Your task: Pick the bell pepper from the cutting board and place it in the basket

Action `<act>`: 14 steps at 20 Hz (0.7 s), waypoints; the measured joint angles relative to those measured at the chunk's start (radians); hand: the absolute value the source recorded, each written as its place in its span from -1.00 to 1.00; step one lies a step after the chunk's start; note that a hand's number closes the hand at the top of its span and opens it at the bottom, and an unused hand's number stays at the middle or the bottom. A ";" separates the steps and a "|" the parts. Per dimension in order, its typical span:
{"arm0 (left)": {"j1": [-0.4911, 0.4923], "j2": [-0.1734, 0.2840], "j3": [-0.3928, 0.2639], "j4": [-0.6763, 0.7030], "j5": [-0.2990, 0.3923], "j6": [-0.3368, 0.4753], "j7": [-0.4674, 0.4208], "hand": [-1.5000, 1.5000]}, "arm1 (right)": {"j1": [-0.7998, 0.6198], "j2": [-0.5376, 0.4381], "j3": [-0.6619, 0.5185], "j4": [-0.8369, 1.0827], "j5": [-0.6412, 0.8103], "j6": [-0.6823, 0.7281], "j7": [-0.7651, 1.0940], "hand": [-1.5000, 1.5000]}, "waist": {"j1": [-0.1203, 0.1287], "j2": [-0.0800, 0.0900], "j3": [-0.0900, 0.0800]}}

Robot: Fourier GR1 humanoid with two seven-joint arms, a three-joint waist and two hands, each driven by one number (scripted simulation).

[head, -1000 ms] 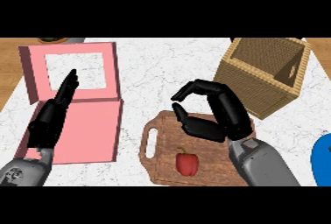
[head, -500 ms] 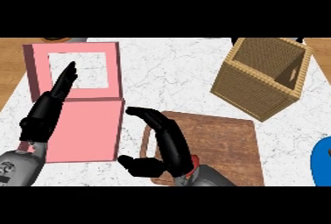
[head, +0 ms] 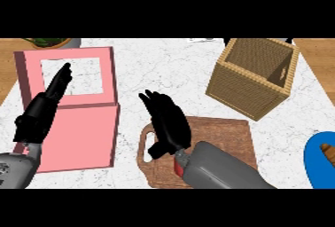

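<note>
Here the bell pepper (head: 178, 166) shows only as a red sliver on the cutting board (head: 222, 133), under the right robot hand (head: 167, 126), whose fingers are extended over the board. The left robot hand (head: 46, 104) rests released over a pink tray (head: 91, 133). The basket (head: 255, 77) stands well apart on the desk (head: 163, 66).

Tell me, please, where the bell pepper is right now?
Head view, low centre: the bell pepper lies on the cutting board, mostly hidden beneath the right hand.

Bright, even light throughout, with only faint shadows and no glare.
</note>
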 measured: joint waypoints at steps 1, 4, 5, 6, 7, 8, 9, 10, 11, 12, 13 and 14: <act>0.000 0.004 0.004 0.001 0.003 -0.004 -0.002 0.00 | -0.027 0.000 0.012 0.009 0.004 0.063 0.050 -1.00 | 0.003 0.000 0.000; 0.000 0.003 0.003 -0.001 0.006 -0.010 -0.004 0.00 | -0.098 0.028 0.043 0.015 -0.012 0.261 0.202 -1.00 | 0.006 0.003 0.003; -0.001 0.003 0.004 0.001 0.007 -0.013 -0.004 0.00 | -0.119 0.041 0.050 0.008 -0.028 0.325 0.256 -1.00 | 0.007 0.005 0.004; -0.002 0.000 0.004 0.002 0.008 -0.012 -0.006 0.00 | -0.143 0.052 0.050 -0.002 -0.049 0.388 0.309 -1.00 | 0.008 0.008 0.006; 0.002 -0.002 0.003 0.003 0.005 -0.011 -0.011 0.00 | -0.165 0.059 0.047 -0.013 -0.075 0.447 0.355 -1.00 | 0.010 0.010 0.007; 0.002 0.001 0.007 0.001 0.010 -0.017 -0.012 0.00 | -0.185 0.064 0.044 -0.027 -0.102 0.498 0.399 -1.00 | 0.014 0.013 0.008; 0.000 -0.004 0.006 0.003 0.009 -0.015 -0.014 0.00 | -0.207 0.067 0.037 -0.044 -0.135 0.540 0.432 -1.00 | 0.015 0.015 0.009; 0.000 -0.003 0.009 0.000 0.012 -0.017 -0.012 0.00 | -0.226 0.068 0.023 -0.056 -0.166 0.577 0.454 -1.00 | 0.014 0.017 0.011; -0.001 -0.002 0.013 0.006 0.013 -0.019 -0.017 0.00 | -0.247 0.068 0.012 -0.067 -0.193 0.604 0.476 -1.00 | 0.013 0.019 0.011; -0.006 -0.004 0.014 0.016 0.009 -0.018 -0.024 0.00 | -0.271 0.067 -0.001 -0.075 -0.224 0.623 0.495 -1.00 | 0.012 0.022 0.012; -0.005 -0.003 0.017 0.016 0.009 -0.019 -0.026 0.00 | -0.285 0.066 -0.008 -0.079 -0.251 0.637 0.511 -1.00 | 0.014 0.023 0.013; 0.000 -0.002 0.020 0.012 0.011 -0.022 -0.029 0.00 | -0.294 0.065 -0.013 -0.083 -0.274 0.648 0.526 -1.00 | 0.015 0.024 0.013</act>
